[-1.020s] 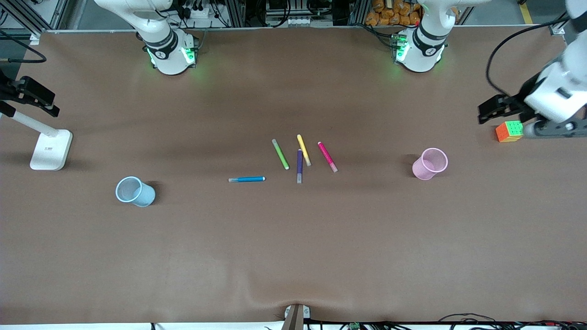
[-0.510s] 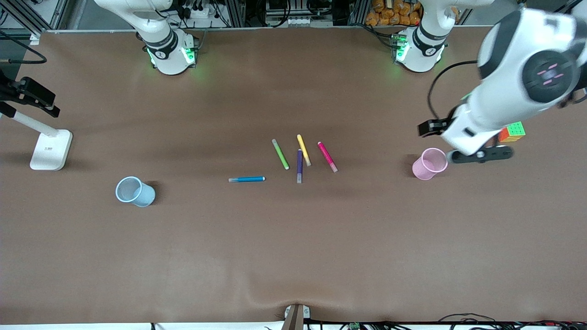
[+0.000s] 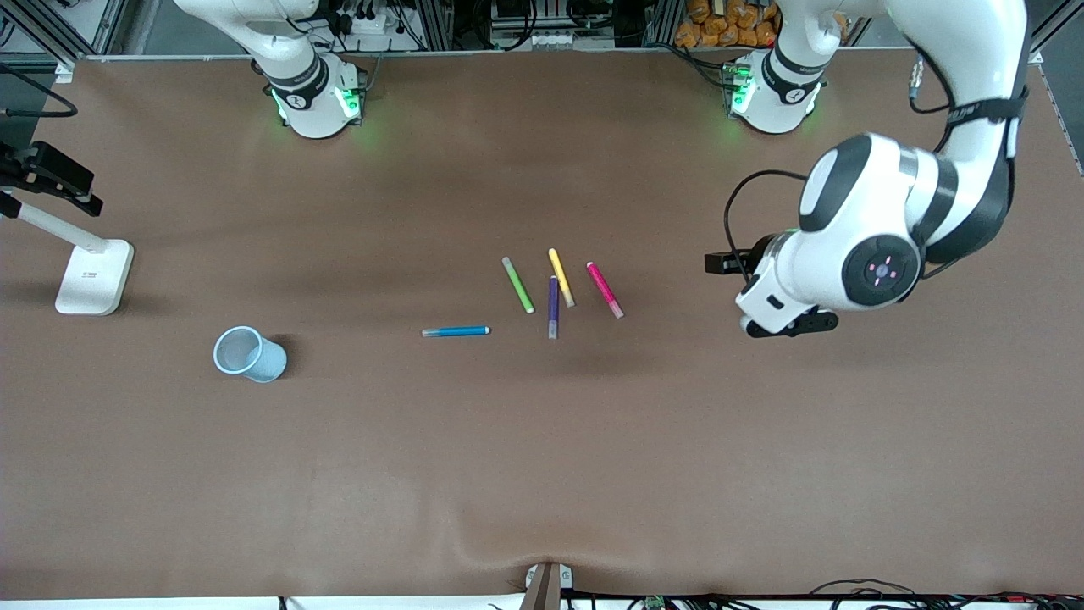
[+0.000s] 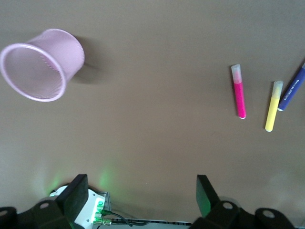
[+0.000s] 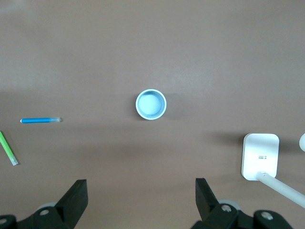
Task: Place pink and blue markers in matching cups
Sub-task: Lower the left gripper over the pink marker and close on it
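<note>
The pink marker [image 3: 605, 290] lies mid-table among other pens; it also shows in the left wrist view [image 4: 238, 90]. The blue marker [image 3: 456, 331] lies apart from them, toward the right arm's end, and shows in the right wrist view [image 5: 40, 120]. The blue cup [image 3: 248, 354] stands upright and shows from above in the right wrist view [image 5: 151, 104]. The pink cup [image 4: 35, 64] is hidden under the left arm in the front view. My left gripper [image 3: 792, 325] hangs open and empty over the pink cup's area [image 4: 141, 200]. My right gripper [image 5: 141, 200] is open and empty high above the table near the blue cup, and is at the left edge of the front view.
A green pen [image 3: 517, 285], a yellow pen [image 3: 561, 277] and a dark purple pen [image 3: 553, 307] lie beside the pink marker. A white stand [image 3: 93, 275] sits at the right arm's end of the table.
My left arm has swung in from its end of the table toward the middle. It now covers the pink cup and the coloured cube in the front view. The markers and cups have not moved.
</note>
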Available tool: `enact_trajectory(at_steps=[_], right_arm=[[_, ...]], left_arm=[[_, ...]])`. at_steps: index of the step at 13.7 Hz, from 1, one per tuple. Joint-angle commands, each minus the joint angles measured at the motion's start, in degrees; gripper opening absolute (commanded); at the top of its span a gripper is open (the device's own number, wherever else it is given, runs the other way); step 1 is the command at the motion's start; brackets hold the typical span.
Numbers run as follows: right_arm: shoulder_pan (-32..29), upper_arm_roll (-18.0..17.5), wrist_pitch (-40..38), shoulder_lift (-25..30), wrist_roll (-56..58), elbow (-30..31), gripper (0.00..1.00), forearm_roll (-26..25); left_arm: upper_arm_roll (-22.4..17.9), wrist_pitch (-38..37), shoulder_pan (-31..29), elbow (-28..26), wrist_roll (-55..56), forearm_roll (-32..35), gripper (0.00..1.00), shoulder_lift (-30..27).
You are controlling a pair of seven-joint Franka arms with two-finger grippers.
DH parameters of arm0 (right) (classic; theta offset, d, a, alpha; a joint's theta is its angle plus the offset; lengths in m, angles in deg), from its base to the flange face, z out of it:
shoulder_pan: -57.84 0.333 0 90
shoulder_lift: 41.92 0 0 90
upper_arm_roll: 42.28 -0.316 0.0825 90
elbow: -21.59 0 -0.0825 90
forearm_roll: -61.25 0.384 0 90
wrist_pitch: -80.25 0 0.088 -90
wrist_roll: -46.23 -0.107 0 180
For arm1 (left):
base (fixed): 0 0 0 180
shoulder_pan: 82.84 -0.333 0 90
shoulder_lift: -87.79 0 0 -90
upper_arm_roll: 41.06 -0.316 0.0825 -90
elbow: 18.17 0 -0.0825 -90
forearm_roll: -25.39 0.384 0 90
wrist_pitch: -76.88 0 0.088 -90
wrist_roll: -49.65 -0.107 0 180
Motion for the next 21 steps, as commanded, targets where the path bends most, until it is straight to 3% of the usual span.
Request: enact_trajectory(at_steps=[1,7,16,21], right_arm=[[-0.48,-0.36,-0.2,-0.16,0.83,-0.39,1.0,-0.56],[-0.4,-0.36,0.07,-0.25,0.83,0.4,1.0,-0.12],[-0.4,-0.36,0.15,-0.25,0.92,0.49,1.0,-0.21],[-0.4,-0.45,0.15,-0.16,1.01,0.32,1.0,-0.04]], left_arm=[[0.27,1.4,1.28,1.67,1.91,-4.41,1.0,3.65],[0.09,14.14,9.45,1.14,22.98,-6.37,1.0,13.14],[0.18,27.33,14.2,-0.44,32.58,-9.35,1.0,20.1],[0.18,30.41,13.76,-3.34,32.77,-17.5,1.0,20.19]])
